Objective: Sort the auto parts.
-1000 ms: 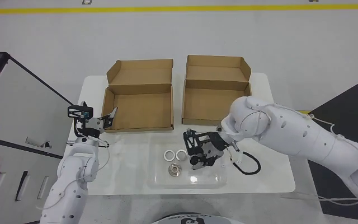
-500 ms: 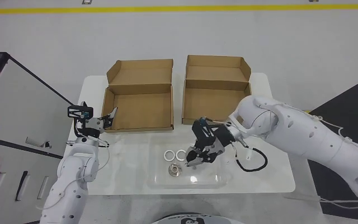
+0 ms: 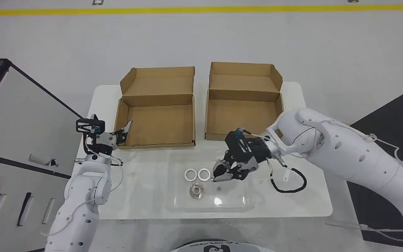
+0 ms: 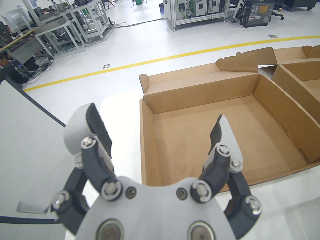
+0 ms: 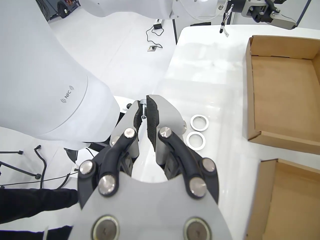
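Right gripper [image 5: 145,106] was pinched tight on a small shiny bolt [image 5: 142,108], held over the counter [image 3: 145,189] just right of two white rings [image 3: 189,174]. A round metal part [image 3: 197,190] sat in the clear tray [image 3: 242,203] on the near side. On the far side, the left box [image 3: 157,129] and the right box [image 3: 242,120] had nothing in them. The left gripper [image 4: 157,119] was wide open by the left box's near left corner, holding nothing. The sorting looked only just begun: one part was picked up and none were in a box. The rings and the round part were left to do.
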`<state>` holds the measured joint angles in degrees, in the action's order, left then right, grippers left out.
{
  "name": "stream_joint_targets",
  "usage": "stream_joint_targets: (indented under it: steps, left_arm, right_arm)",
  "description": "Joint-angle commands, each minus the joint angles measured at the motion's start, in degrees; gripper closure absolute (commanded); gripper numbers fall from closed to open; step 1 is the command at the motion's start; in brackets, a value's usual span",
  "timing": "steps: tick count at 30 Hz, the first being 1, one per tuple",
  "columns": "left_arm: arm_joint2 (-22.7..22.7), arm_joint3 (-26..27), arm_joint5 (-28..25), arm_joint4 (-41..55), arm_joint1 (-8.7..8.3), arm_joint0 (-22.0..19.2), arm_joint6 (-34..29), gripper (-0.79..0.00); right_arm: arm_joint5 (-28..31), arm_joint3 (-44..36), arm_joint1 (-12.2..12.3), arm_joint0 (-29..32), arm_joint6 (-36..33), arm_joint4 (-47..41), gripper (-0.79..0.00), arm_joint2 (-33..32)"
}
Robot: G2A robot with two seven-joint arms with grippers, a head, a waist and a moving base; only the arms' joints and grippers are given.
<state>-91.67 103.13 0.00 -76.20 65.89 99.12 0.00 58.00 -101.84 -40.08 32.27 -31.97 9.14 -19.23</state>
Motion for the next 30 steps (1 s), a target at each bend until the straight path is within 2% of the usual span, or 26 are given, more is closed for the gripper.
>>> stream_joint_targets:
  steps: [1,7,10,15,20,24,27,30]
  left_arm:
    - [0.00,0.00,0.00,0.00,0.00,0.00,0.00,-0.785]
    - [0.00,0.00,0.00,0.00,0.00,0.00,0.00,-0.785]
    - [0.00,0.00,0.00,0.00,0.00,0.00,0.00,-0.785]
    - [0.00,0.00,0.00,0.00,0.00,0.00,0.00,-0.785]
    - [0.00,0.00,0.00,0.00,0.00,0.00,0.00,-0.785]
    - [0.00,0.00,0.00,0.00,0.00,0.00,0.00,-0.785]
    - [0.00,0.00,0.00,0.00,0.00,0.00,0.00,-0.785]
    - [0.00,0.00,0.00,0.00,0.00,0.00,0.00,-0.785]
  right_arm:
    - [0.00,0.00,0.00,0.00,0.00,0.01,0.000,0.00]
    - [0.00,0.00,0.00,0.00,0.00,0.01,0.000,0.00]
    - [-0.01,2.09,0.27,1.12,2.23,-1.39,0.000,-1.32]
    - [0.00,4.06,1.71,3.25,5.14,-7.53,0.000,-3.81]
    - [0.00,1.93,3.90,6.21,6.75,-16.66,0.000,-7.60]
    - [0.00,-0.19,4.92,8.22,5.02,-24.85,0.000,-11.54]
    - [0.00,-1.34,4.98,9.26,1.08,-30.55,0.000,-14.40]
    - [0.00,-2.21,4.36,10.28,-5.93,-39.09,0.000,-17.51]
